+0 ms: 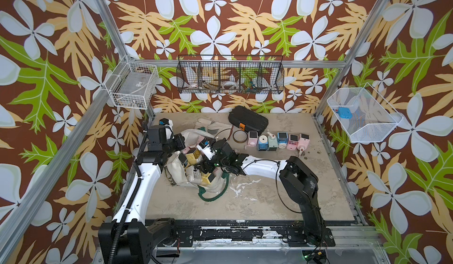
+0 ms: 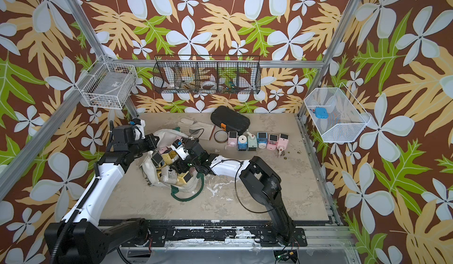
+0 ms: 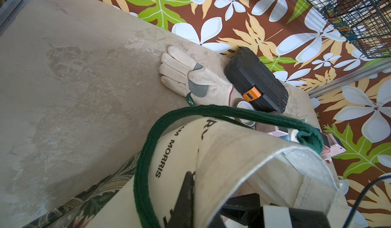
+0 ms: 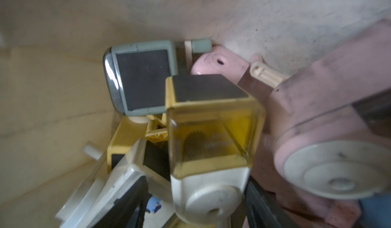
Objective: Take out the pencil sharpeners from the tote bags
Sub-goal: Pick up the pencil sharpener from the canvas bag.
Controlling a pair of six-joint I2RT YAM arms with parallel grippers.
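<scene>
The cream tote bag lies open on the left of the table, with several pencil sharpeners inside. My left gripper is shut on the bag's canvas rim, holding it up beside the green handle. My right gripper reaches into the bag. It is open, with a yellow sharpener between its fingers and a gap on one side. A grey-blue sharpener, a pink one and a white one crowd around it. Several more sharpeners stand in a row on the table.
A black hard case, a pale glove and a brown tape roll lie behind the bag. Dark shavings are scattered by the row's end. Wire baskets hang on the walls.
</scene>
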